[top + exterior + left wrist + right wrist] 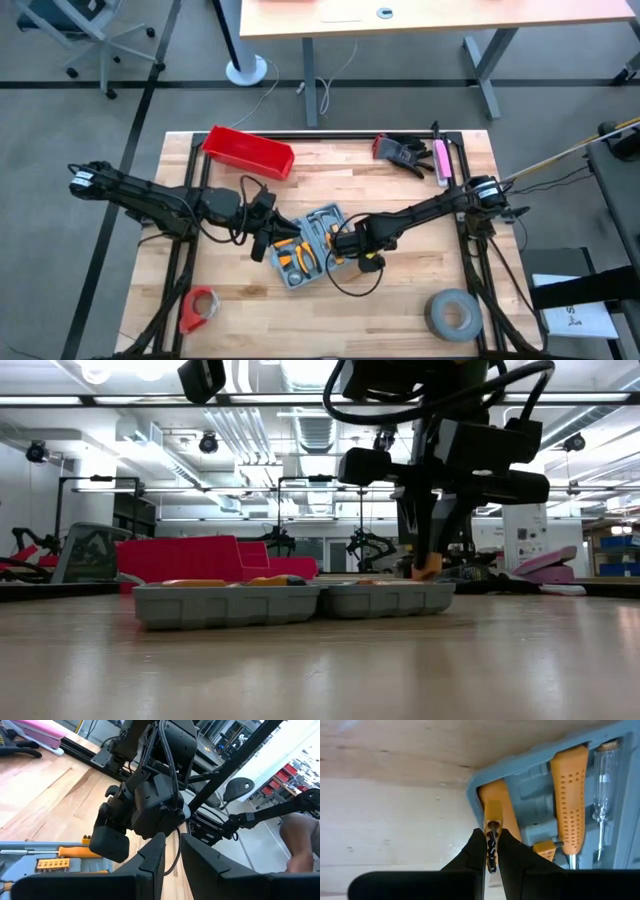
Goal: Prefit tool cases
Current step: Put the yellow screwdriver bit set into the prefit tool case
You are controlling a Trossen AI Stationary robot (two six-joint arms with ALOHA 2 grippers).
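Note:
The grey-blue tool case (310,250) lies open and flat on the wooden table's middle, with orange-handled tools (569,795) in its moulded recesses. In the low view it is a low grey tray (290,602). My right gripper (347,246) hangs over the case's right half, pointing steeply down, shut on a small orange-handled tool (493,817). My left gripper (262,236) is raised at the case's left side. Its fingers (150,862) stand a narrow gap apart with nothing between them. My right gripper pinches the small tool by its dark twisted metal shaft (491,847) between its two fingertips, coming from above and pointing steeply down. The tool lies along the fingers, its orange handle sticking out past the tips, over an orange-handled tool in the case's corner recess.
A red bin (248,152) sits at the far left, black gloves (402,152) and a pink object (441,158) at the far right. A grey tape roll (452,314) lies near right, a red roll (198,308) near left. Bare wood lies in front of the case.

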